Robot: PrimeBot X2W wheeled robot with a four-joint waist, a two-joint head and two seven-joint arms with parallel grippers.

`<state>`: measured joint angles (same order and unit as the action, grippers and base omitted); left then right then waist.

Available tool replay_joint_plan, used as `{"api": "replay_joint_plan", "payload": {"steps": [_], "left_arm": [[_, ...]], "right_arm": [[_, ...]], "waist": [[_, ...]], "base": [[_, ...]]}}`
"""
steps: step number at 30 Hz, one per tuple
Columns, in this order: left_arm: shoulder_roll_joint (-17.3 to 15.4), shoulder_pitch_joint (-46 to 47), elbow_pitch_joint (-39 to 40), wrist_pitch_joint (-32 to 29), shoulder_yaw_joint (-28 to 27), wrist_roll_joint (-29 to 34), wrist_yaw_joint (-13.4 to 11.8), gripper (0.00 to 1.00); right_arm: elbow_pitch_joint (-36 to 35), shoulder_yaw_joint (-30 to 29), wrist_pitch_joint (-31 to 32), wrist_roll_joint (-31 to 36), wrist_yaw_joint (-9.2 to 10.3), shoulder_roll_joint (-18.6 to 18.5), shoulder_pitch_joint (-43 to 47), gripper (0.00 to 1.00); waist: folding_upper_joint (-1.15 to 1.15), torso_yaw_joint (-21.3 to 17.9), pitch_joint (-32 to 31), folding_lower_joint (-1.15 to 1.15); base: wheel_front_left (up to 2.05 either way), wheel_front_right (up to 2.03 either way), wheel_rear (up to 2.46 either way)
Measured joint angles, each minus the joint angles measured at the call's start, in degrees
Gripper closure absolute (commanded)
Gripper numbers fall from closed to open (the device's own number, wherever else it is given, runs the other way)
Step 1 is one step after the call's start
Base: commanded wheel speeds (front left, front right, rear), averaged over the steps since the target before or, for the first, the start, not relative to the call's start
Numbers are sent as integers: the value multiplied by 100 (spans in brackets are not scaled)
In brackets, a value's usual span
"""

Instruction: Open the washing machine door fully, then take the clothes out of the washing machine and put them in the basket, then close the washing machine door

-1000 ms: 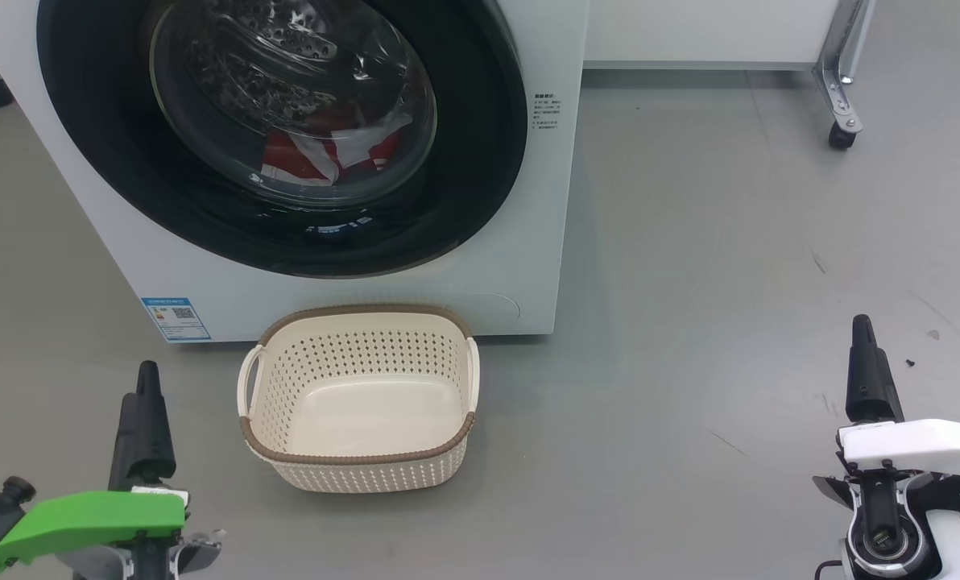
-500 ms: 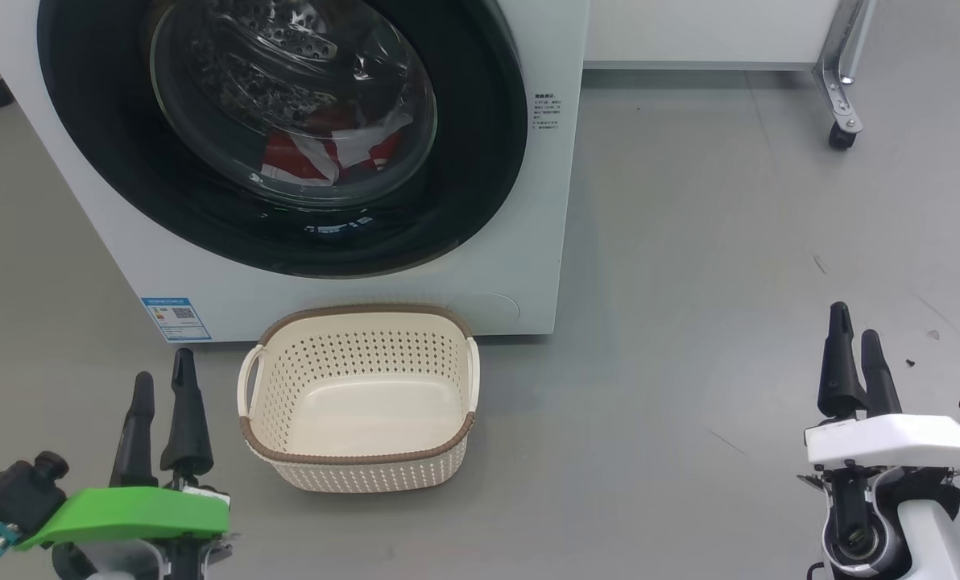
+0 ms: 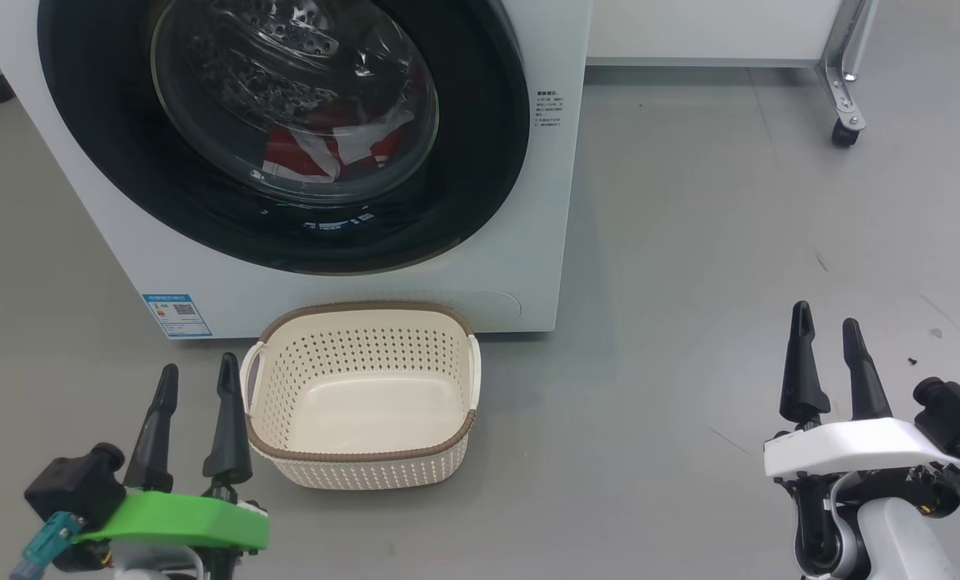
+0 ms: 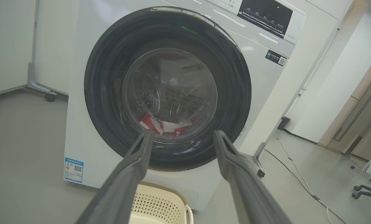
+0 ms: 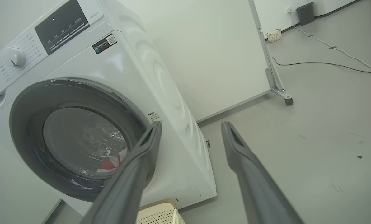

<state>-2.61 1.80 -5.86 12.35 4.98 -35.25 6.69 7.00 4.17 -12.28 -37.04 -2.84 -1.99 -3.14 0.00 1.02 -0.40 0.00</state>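
Observation:
The white washing machine (image 3: 528, 242) stands ahead with its round black-rimmed door (image 3: 480, 145) shut. Red and white clothes (image 3: 319, 157) lie in the drum behind the glass, also visible as clothes (image 4: 162, 126) in the left wrist view. An empty cream basket (image 3: 359, 467) with a brown rim sits on the floor right before the machine. My left gripper (image 3: 196, 383) hangs open just left of the basket, holding nothing. My right gripper (image 3: 826, 326) is open far to the right over bare floor. Both wrist views look along spread fingers at the door (image 4: 110, 93), door (image 5: 26, 124).
Grey floor surrounds the machine. A metal frame leg with a caster (image 3: 842, 133) stands at the back right by a white panel. A cable (image 4: 297, 177) runs along the floor right of the machine. A blue label (image 3: 175, 316) marks the machine's lower left corner.
Both grippers have turned so their two fingers now show side by side. The left one shifted right toward the basket, the right one shifted left. Door, clothes and basket are unchanged.

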Motion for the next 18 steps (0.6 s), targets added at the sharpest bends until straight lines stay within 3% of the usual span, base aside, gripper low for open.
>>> {"api": "replay_joint_plan", "payload": {"steps": [10, 18], "left_arm": [[-12, 0, -89, 192, 229, 1028, -155, 0], [-12, 0, -310, 192, 280, 1376, -282, 0]], "right_arm": [[76, 230, -187, 898, 148, -20, -25, 0], [396, 341, -193, 1087, 247, -29, -29, 0]], "waist": [[0, 3, 43, 0], [0, 2, 82, 0]], "base": [[0, 0, 0], [0, 0, 0]]}}
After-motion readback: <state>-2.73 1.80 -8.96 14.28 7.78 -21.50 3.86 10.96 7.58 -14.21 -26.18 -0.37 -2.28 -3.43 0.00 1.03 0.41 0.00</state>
